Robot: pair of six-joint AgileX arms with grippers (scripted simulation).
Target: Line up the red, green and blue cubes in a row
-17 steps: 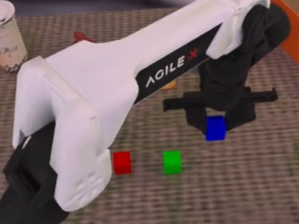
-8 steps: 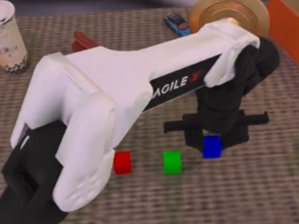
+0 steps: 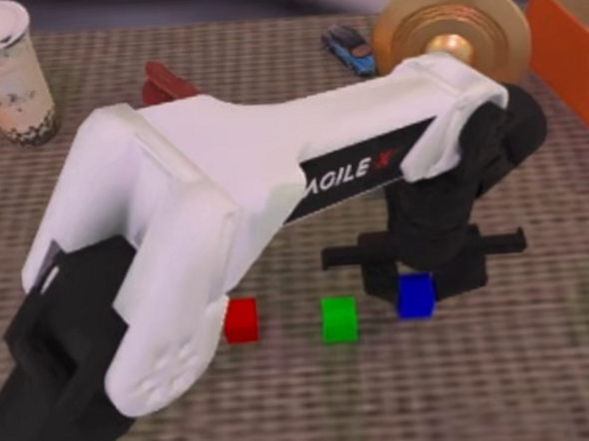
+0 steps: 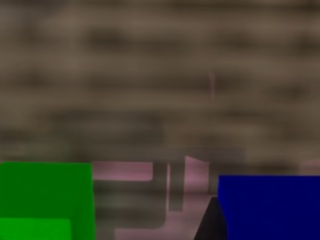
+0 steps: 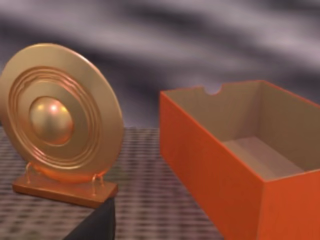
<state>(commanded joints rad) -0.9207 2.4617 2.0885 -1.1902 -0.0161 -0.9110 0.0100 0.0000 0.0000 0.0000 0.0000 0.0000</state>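
The red cube [image 3: 241, 320] and the green cube [image 3: 340, 319] sit side by side on the woven mat, near the front. To the green cube's right, the blue cube [image 3: 415, 295] is almost level with them, and my left gripper [image 3: 415, 291] is shut on it from above. The left wrist view shows the green cube [image 4: 42, 200] and the blue cube [image 4: 270, 205] close up, with a dark finger against the blue one. My right arm is out of the top view; its wrist view shows the gong, the orange box and a dark finger edge [image 5: 97, 225].
A bubble-tea cup [image 3: 5, 73] stands at the back left and a red object [image 3: 166, 83] lies partly under my left arm. At the back right are a small blue toy car [image 3: 349, 47], a gold gong on a stand [image 3: 450, 26] and an open orange box [image 3: 568, 34].
My left gripper has carried the blue cube toward the table's front and slightly left, bringing it down beside the green cube. The red and green cubes have not moved.
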